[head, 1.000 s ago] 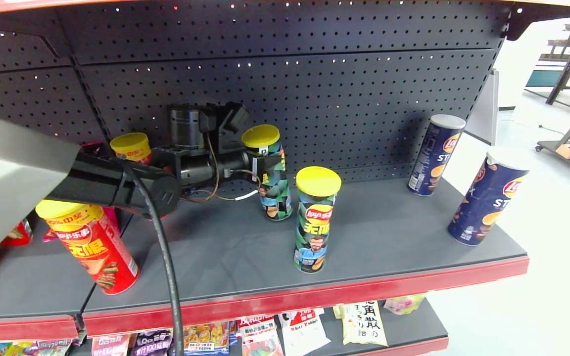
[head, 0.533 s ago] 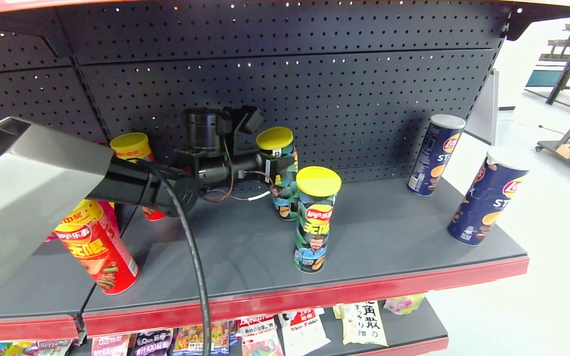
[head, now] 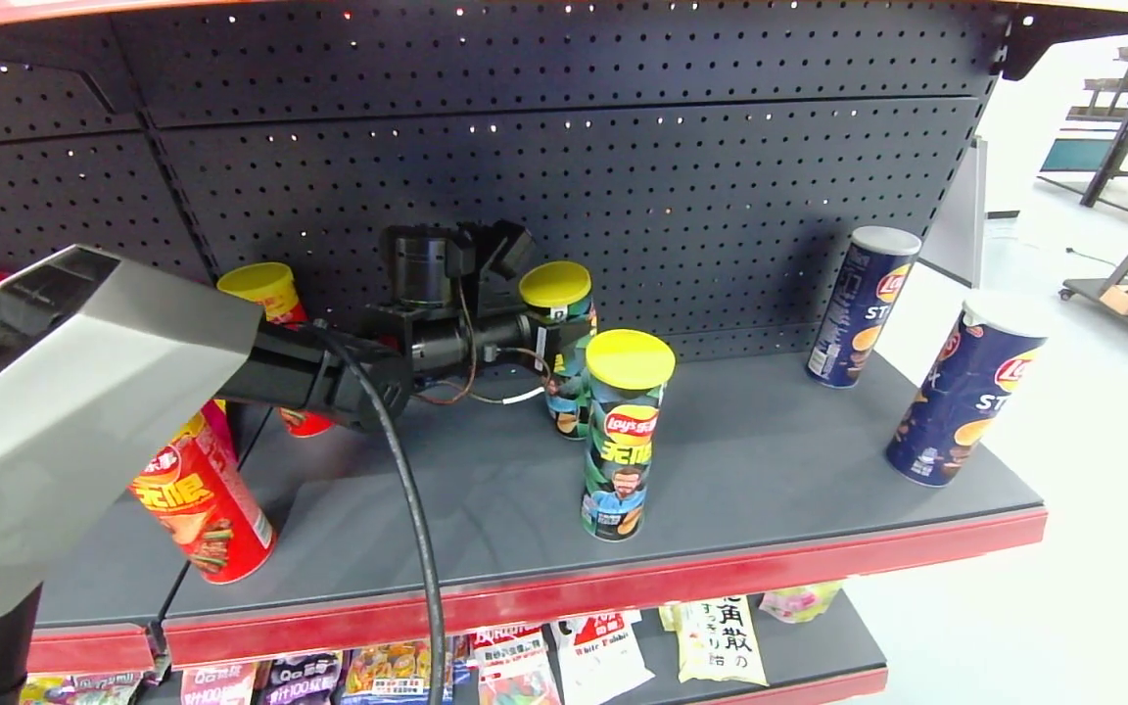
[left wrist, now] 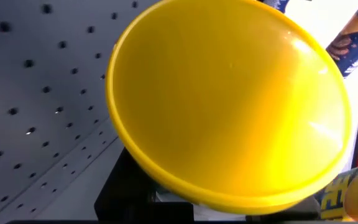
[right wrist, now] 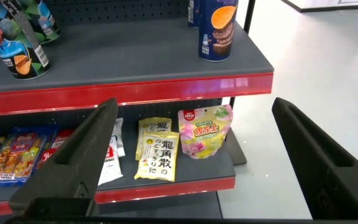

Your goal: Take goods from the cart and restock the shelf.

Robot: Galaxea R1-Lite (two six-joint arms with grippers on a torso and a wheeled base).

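- Yellow-lidded green can [head: 572, 401]: my left gripper [head: 552, 338] pinches it high on its body, at the back of the shelf [head: 770, 470], close to the pegboard [head: 623, 176].
- Its base is at the shelf surface or just above it; I cannot tell which. It looks roughly upright.
- From the left wrist, the lid [left wrist: 229, 106] sits right under the camera.
- A second can [head: 621, 441] of the same green kind stands just in front of the held one, nearer the shelf's red edge. I cannot tell whether the two touch.
- To the right, well apart from these, a back blue can [head: 863, 308] stands by the pegboard and a front blue can [head: 965, 392] near the shelf's corner.
- On the left, a red can [head: 202, 499] stands near the front and a back red can [head: 270, 294] shows partly behind my arm.
- My right gripper [right wrist: 194, 104] hangs low with its fingers spread wide, facing the snack bags [right wrist: 157, 149] on the lower shelf.
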